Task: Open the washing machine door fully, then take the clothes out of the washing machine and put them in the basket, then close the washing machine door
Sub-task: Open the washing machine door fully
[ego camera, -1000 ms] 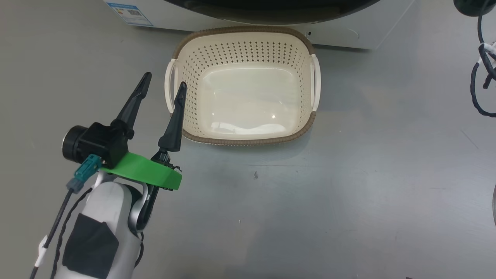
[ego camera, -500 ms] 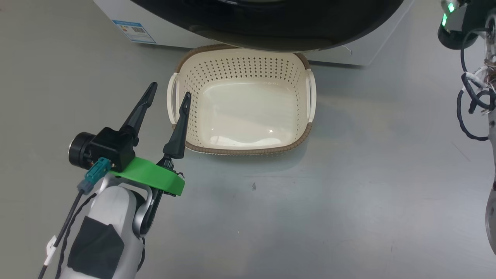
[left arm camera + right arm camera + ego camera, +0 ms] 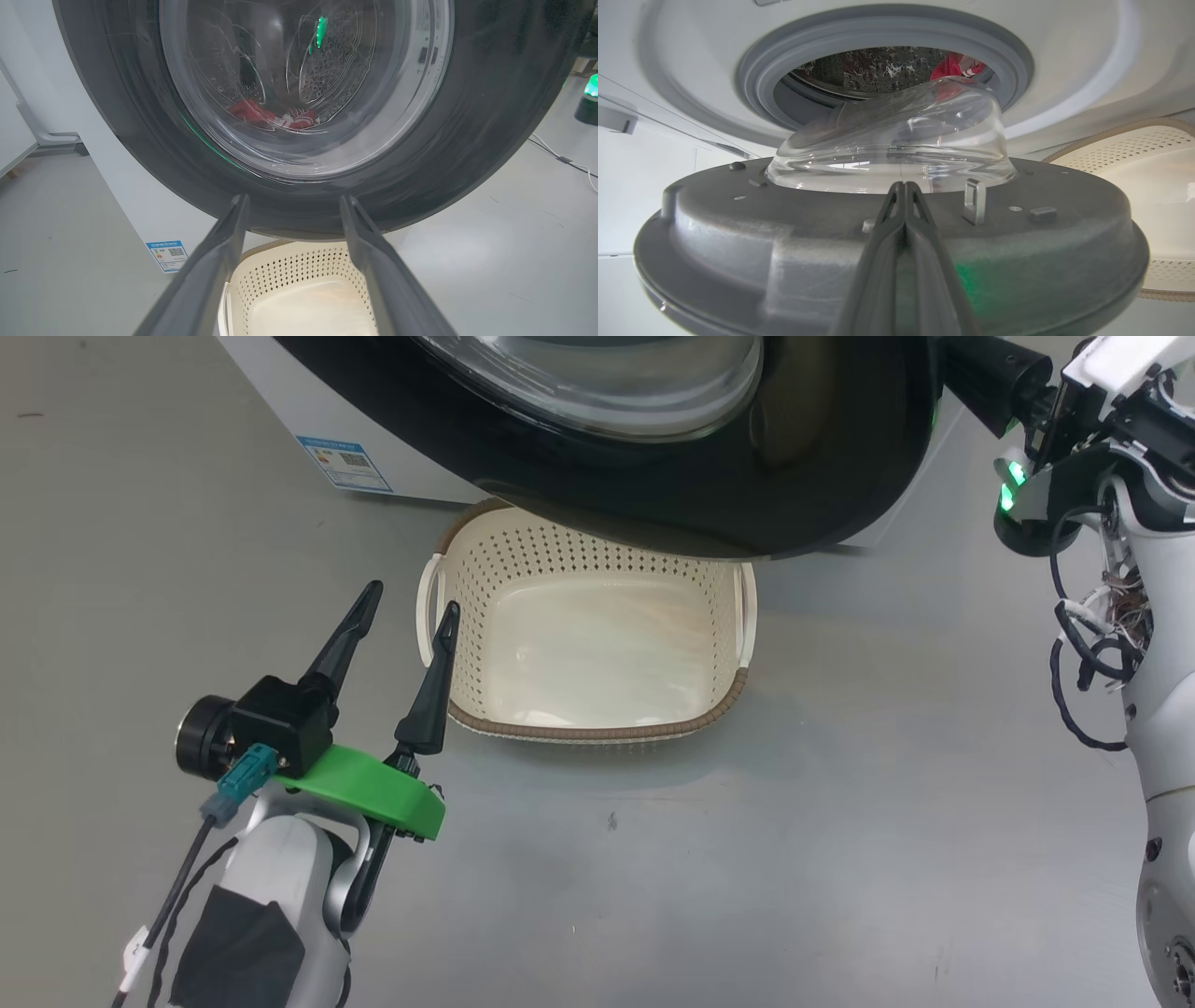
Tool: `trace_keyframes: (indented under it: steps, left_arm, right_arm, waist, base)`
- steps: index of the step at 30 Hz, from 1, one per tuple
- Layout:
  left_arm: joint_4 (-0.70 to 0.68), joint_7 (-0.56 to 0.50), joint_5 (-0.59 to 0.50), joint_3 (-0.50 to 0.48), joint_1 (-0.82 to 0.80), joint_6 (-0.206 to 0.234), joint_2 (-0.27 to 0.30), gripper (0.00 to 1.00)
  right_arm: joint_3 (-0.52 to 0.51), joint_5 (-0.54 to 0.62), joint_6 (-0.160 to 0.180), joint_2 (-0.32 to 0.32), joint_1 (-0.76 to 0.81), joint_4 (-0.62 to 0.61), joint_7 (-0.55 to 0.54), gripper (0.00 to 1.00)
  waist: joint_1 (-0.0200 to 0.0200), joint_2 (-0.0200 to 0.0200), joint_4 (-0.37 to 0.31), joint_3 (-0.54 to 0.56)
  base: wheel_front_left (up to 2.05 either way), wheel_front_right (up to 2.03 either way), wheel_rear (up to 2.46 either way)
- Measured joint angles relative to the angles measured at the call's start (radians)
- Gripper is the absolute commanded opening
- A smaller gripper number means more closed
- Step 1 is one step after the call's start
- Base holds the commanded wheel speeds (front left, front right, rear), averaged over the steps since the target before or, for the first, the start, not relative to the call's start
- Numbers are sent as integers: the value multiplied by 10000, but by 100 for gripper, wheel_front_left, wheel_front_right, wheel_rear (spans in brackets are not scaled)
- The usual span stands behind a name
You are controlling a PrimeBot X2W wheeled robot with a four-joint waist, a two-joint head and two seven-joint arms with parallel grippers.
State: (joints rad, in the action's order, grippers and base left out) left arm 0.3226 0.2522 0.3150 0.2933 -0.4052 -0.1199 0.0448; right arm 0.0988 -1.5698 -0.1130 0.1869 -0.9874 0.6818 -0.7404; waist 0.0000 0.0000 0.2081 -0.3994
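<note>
The left fingers (image 3: 434, 672) are standing spread wide and holding nothing, hovering just beside 1 white handle (image 3: 429, 607) of the basket (image 3: 597, 733). The basket is sitting empty on the grey floor (image 3: 840, 803), its far end lying under the washing machine door (image 3: 822, 476), which is hanging partly open. The right fingers (image 3: 903, 186) are pressing tightly together with nothing between them, their tips pointing at the door's grey inner face. The red clothes (image 3: 261, 115) are lying inside the washing machine (image 3: 126, 196)
</note>
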Motion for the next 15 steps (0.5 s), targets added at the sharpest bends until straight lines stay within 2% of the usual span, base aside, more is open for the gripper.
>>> trace_keyframes:
  steps: [15]
  left_arm:
    - [384,0,4,-10,522,0,-29,100]
  right_arm:
    - [424,-268,-31,-370,1467,-790,-752,0]
  waist:
    - [0,0,194,882]
  base:
    - [0,0,0]
